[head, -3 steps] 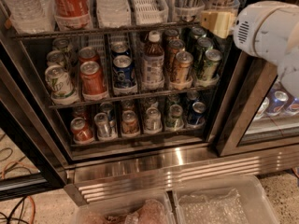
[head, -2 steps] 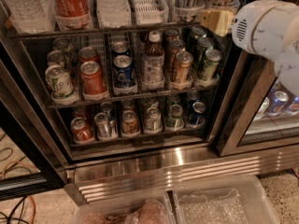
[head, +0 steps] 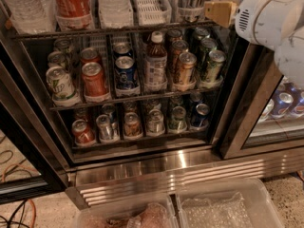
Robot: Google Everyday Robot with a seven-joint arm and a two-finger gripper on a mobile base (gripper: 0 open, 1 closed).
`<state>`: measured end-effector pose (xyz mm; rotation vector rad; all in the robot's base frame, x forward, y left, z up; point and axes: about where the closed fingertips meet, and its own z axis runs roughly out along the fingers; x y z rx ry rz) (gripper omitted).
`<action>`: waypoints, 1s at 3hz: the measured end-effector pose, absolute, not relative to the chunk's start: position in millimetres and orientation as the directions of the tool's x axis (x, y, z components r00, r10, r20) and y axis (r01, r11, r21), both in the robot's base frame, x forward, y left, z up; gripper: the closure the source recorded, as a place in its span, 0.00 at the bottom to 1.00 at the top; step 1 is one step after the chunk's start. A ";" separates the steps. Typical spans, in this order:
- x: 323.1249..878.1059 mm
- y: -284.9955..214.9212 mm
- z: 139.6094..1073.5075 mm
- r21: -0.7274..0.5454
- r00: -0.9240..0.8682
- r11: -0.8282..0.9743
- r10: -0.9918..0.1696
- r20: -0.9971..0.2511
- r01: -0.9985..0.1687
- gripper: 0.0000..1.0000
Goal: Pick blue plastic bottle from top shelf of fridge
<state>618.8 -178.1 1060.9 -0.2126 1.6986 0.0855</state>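
Observation:
The fridge (head: 156,167) stands open in front of me, with its ribbed steel base panel below. The top shelf (head: 118,30) runs along the upper edge of the view, fitted with white slotted lane trays (head: 149,1). It holds a clear water bottle (head: 23,6), a red cola bottle (head: 71,1) and another clear bottle (head: 113,4). I see no blue plastic bottle; it is hidden or out of view. My white arm (head: 270,18) comes in from the upper right. My gripper (head: 221,12) shows only as a tan piece at the right end of the top shelf.
Two lower wire racks hold rows of cans, with a brown bottle (head: 155,61) among them. A second cooler compartment with cans (head: 282,103) is at the right. Clear plastic bins (head: 223,208) sit on the floor in front. Cables (head: 19,208) lie at the lower left.
The arm and the tan gripper piece have moved up a little toward the top shelf. Nothing in the fridge has moved.

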 end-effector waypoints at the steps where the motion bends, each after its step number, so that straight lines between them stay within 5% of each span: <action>1: 629.7 -178.4 1065.3 -0.074 -0.116 0.980 -0.096 -0.989 -0.183 0.28; 3: 650.5 -176.4 1060.5 -0.064 -0.124 0.985 -0.084 -0.989 -0.162 0.27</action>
